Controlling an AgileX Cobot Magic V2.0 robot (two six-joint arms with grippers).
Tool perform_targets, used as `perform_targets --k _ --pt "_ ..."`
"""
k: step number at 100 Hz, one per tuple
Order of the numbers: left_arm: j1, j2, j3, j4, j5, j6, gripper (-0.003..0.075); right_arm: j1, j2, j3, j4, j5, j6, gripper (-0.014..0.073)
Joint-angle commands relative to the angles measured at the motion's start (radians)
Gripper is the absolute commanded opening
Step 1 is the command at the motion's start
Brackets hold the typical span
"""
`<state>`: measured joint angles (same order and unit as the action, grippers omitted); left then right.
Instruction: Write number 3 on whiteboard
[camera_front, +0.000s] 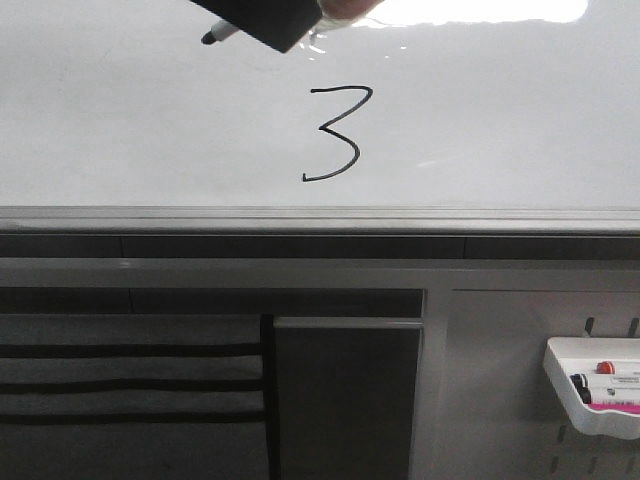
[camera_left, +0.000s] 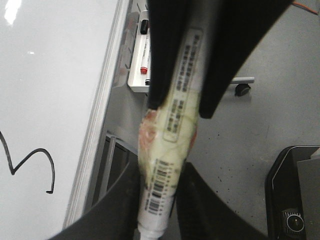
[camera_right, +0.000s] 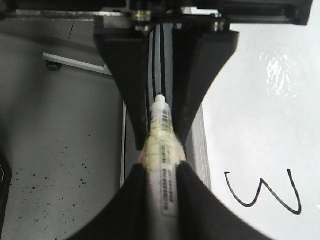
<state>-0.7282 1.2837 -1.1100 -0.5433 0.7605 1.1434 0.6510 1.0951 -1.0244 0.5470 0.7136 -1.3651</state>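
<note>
The number 3 (camera_front: 335, 135) is drawn in thin black line on the whiteboard (camera_front: 150, 120). It also shows in the left wrist view (camera_left: 30, 167) and the right wrist view (camera_right: 265, 192). A white marker (camera_left: 167, 150) wrapped in yellowish tape lies between both grippers. My left gripper (camera_left: 160, 169) is shut on its white end. My right gripper (camera_right: 161, 167) is shut on its labelled barrel, with the left gripper's fingers (camera_right: 125, 100) just beyond. In the front view a dark gripper body (camera_front: 265, 18) is at the top edge, off the board, with the marker's black tip (camera_front: 212, 37) pointing left.
A grey metal rail (camera_front: 320, 218) runs under the board. Below right, a white tray (camera_front: 600, 390) with several markers hangs on a grey perforated panel. A dark cabinet (camera_front: 345, 400) stands below centre. Grey speckled floor (camera_right: 60, 165) shows in both wrist views.
</note>
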Motion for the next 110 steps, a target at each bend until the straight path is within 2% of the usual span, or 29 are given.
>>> perform_targets --k 1,33,65,72,80,89,102,110 --pt "-0.007 -0.022 -0.036 -0.040 -0.051 -0.004 0.0110 0.002 -0.021 -0.028 0.028 -0.052 -0.010 -0.0002" --pt "-0.007 -0.022 -0.036 -0.042 -0.051 -0.004 0.0071 0.002 -0.021 -0.028 0.028 -0.041 -0.010 -0.0002" --pt "-0.007 -0.022 -0.036 -0.042 -0.045 -0.004 -0.0020 0.002 -0.021 -0.028 0.028 -0.041 -0.010 0.0009" --pt "-0.007 -0.022 -0.036 -0.042 -0.045 -0.004 -0.0020 0.002 -0.021 -0.028 0.028 -0.041 -0.010 0.0066" --pt "-0.007 -0.022 -0.036 -0.042 -0.045 -0.005 -0.0020 0.002 -0.021 -0.028 0.028 -0.045 -0.010 0.0202" --pt "-0.007 -0.022 -0.036 -0.042 -0.045 -0.005 -0.0020 0.002 -0.021 -0.028 0.028 -0.049 -0.010 0.0302" --pt "0.032 -0.024 -0.036 -0.036 -0.052 -0.026 -0.0020 -0.036 -0.055 -0.028 0.017 -0.053 0.022 0.0332" --pt "0.087 -0.024 -0.036 0.015 -0.083 -0.130 -0.0020 -0.098 -0.099 -0.028 0.017 -0.056 0.104 0.0332"
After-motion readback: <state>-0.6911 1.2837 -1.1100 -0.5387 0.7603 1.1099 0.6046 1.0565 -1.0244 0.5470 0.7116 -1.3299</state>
